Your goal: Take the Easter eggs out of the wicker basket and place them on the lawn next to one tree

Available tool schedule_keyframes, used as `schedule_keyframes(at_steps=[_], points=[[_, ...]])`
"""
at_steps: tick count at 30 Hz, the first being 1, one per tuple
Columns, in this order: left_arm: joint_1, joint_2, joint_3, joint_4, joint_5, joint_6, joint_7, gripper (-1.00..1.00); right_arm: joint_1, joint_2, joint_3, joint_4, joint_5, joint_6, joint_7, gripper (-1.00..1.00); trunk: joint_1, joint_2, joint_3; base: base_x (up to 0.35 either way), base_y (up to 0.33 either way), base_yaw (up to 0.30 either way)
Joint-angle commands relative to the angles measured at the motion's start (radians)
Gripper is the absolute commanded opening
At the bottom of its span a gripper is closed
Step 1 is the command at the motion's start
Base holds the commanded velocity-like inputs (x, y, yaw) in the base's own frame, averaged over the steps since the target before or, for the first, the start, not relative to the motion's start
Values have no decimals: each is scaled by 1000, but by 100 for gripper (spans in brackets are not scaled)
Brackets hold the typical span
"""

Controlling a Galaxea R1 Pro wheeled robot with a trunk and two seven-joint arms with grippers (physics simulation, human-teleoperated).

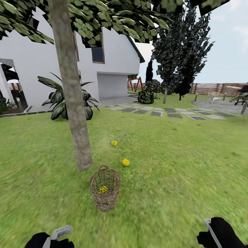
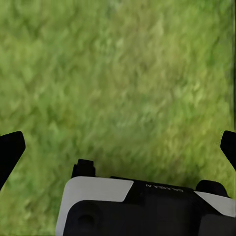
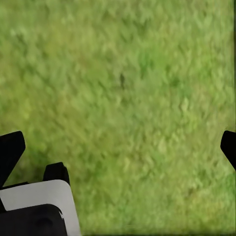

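Easter eggs: two lying on the lawn beside the tree, far egg and near egg apart; third egg sitting inside the wicker basket, just in front of the trunk. Showing yellow with blue zigzags. Left gripper and right gripper hanging spread wide over bare grass, holding nothing, probably awaiting the last pick.
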Motion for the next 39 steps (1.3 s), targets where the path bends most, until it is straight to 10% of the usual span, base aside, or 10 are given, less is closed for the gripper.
schedule_keyframes(at_steps=[1, 39], points=[[0, 0, 2, -2, -1, 5, -6, 100, -1, 0, -1, -1, 8, 4, 7, 100, 0, -1, -1, 0, 0, -300], [0, 9, 2, -12, -3, 6, -5, 100, -1, -6, -41, -1, 11, 4, 7, 100, 0, -1, -1, 67, 310, -300]])
